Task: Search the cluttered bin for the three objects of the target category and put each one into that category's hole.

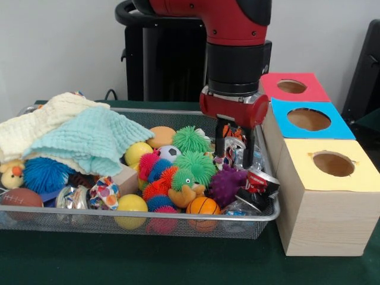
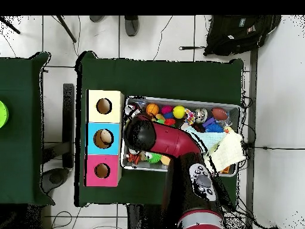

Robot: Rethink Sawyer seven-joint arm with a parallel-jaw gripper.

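Searching goes on: hand (image 1: 236, 144), fingers spread and empty, reaches into the bin (image 1: 178, 221) at the end beside the boxes (image 1: 323, 196), over a clear bottle (image 1: 237, 155), and likely must next close on it.

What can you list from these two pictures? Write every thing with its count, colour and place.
Basket: one, silver wire mesh, on the green table.
Cloths: two, cream and mint, piled at the basket's left end in the front view.
Balls and spiky toys: many, mixed colours, filling the basket.
Plastic bottle: at least one, clear, under the gripper.
Wooden boxes: three, with yellow, blue and red tops, each with a round hole, beside the basket.
Backpack: one, black, on the floor.
Gripper: one, red and black, jaws lowered into the basket.
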